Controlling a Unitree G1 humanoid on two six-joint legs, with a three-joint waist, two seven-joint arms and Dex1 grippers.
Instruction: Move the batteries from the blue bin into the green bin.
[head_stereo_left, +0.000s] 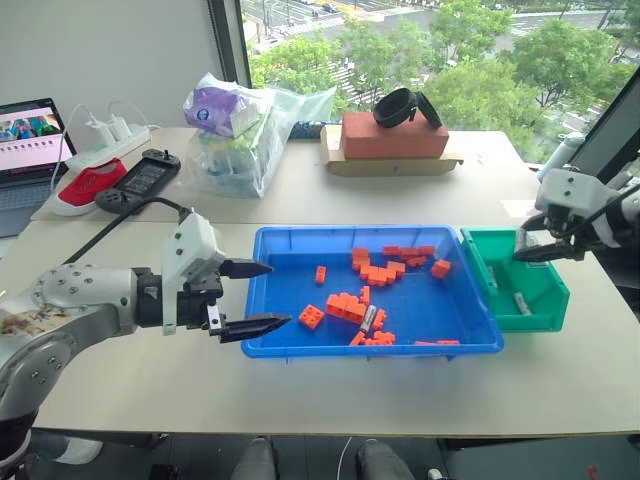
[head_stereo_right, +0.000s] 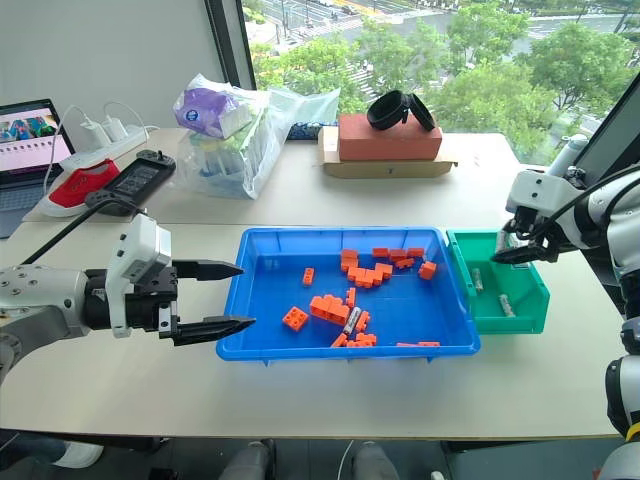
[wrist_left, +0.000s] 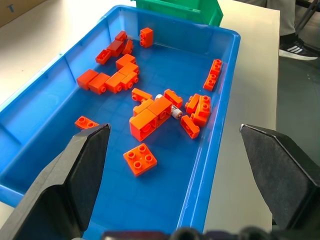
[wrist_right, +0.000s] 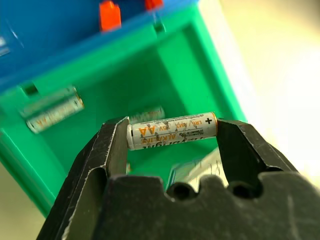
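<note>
The blue bin (head_stereo_left: 290, 300) lies mid-table with many orange bricks in it. One battery (wrist_left: 172, 111) rests among the bricks near the bin's front. The green bin (head_stereo_left: 545, 300) stands against the blue bin's right end, with two batteries (head_stereo_left: 521, 303) on its floor. My right gripper (head_stereo_left: 528, 250) hovers over the green bin's far edge, shut end to end on a silver AA battery (wrist_right: 172, 131). My left gripper (head_stereo_left: 278, 294) is open and empty. It points right, level with the blue bin's left wall.
Orange bricks (head_stereo_left: 345, 305) are scattered in the blue bin. On the table behind stand a plastic bag of goods (head_stereo_left: 245, 135), a red-brown box (head_stereo_left: 392, 140) with a black strap on it, a laptop (head_stereo_left: 30, 140), a power strip (head_stereo_left: 110, 145) and a black controller (head_stereo_left: 140, 180).
</note>
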